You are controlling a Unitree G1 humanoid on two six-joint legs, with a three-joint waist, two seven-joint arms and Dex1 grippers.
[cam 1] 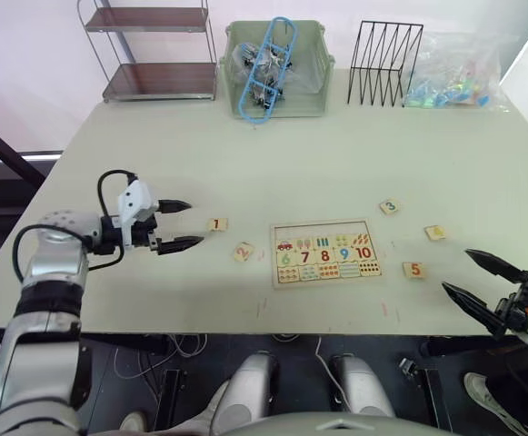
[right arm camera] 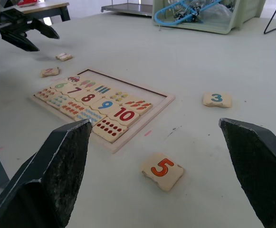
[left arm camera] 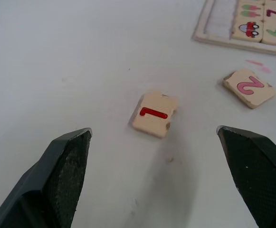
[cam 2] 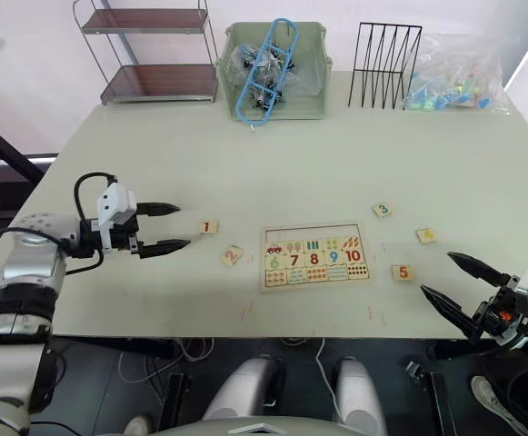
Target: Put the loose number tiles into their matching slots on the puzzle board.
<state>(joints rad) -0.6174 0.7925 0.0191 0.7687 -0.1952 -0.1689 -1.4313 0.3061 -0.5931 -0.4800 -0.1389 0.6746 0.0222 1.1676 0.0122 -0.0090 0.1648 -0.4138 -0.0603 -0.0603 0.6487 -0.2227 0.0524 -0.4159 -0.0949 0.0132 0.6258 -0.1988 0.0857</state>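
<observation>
Left of the puzzle board (cam 1: 325, 253), the left gripper (cam 1: 180, 225) gapes wide near tile 1 (cam 1: 217, 224) and tile 2 (cam 1: 244, 252). Right of the board lie tiles 3 (cam 1: 389, 207), 5 (cam 1: 413, 270) and 4 (cam 1: 435, 232); the right gripper (cam 1: 473, 276) is spread wide, empty.

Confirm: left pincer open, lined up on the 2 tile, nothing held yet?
Wrong tile. The left pincer is open and empty, but it is lined up on the 1 tile; the 2 tile lies off to one side, as the left wrist view shows.

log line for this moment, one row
left gripper: open, near tile 1 | right gripper: open, near tile 5 | puzzle board: top row unfilled
</observation>
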